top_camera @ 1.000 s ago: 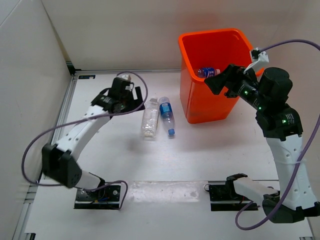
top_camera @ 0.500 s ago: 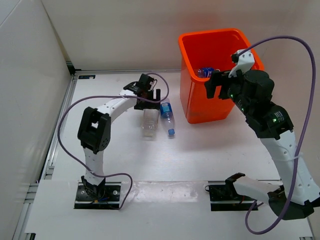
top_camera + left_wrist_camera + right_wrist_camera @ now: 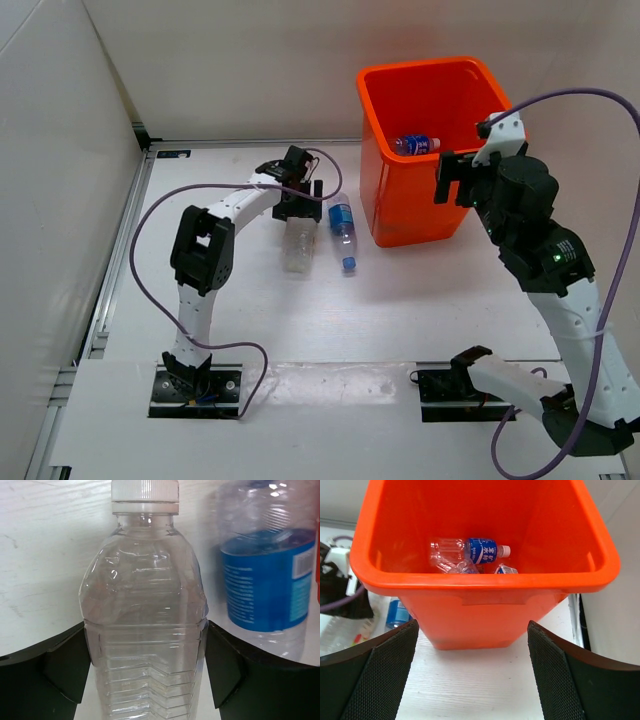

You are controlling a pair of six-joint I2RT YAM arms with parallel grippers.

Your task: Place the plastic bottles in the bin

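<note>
A clear unlabelled bottle (image 3: pixel 298 247) lies on the white table with its white cap away from me. My left gripper (image 3: pixel 298 207) is open and straddles its body (image 3: pixel 145 630), with a finger (image 3: pixel 65 665) close against each side. A blue-labelled bottle (image 3: pixel 342 226) lies just right of it and also shows in the left wrist view (image 3: pixel 267 580). The orange bin (image 3: pixel 372 90) stands at the back right, with a blue-labelled bottle (image 3: pixel 415 145) and crumpled clear ones inside (image 3: pixel 470 550). My right gripper (image 3: pixel 452 180) is open and empty, in front of the bin's wall (image 3: pixel 485 610).
White walls close the left and back sides. A metal rail (image 3: pixel 118 260) runs along the table's left edge. Purple cables (image 3: pixel 150 230) loop off both arms. The left arm's wrist (image 3: pixel 340 590) shows left of the bin in the right wrist view.
My left gripper swung right and settled over the clear bottle. The blue-labelled bottle shifted slightly right. My right gripper drew back from above the bin, empty.
</note>
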